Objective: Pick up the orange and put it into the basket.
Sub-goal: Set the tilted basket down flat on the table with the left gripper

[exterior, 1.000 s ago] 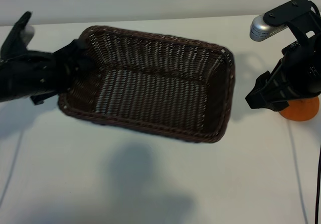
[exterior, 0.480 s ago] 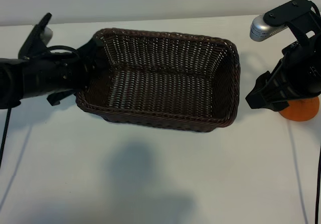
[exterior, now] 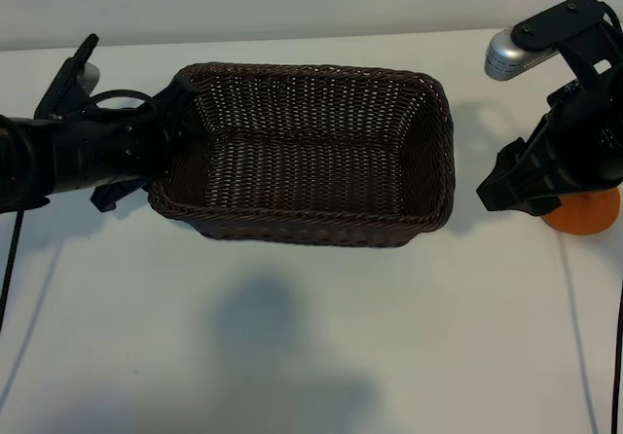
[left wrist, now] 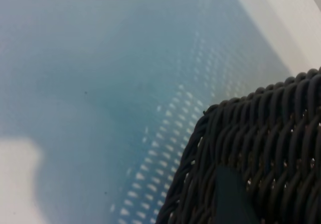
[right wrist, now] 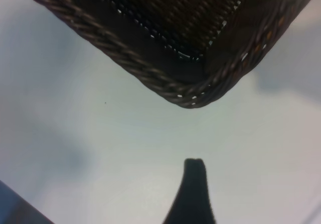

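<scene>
Only basket mid-table, left gripper at its rim, orange behind right gripper

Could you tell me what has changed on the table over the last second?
The left gripper, clamped on the basket's left rim, dragged it rightward and turned it square to the table edge. The right gripper stayed open beside the orange, which has not moved.

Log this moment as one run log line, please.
left gripper: shut on basket left rim | right gripper: open, beside orange | orange: on table, outside basket
</scene>
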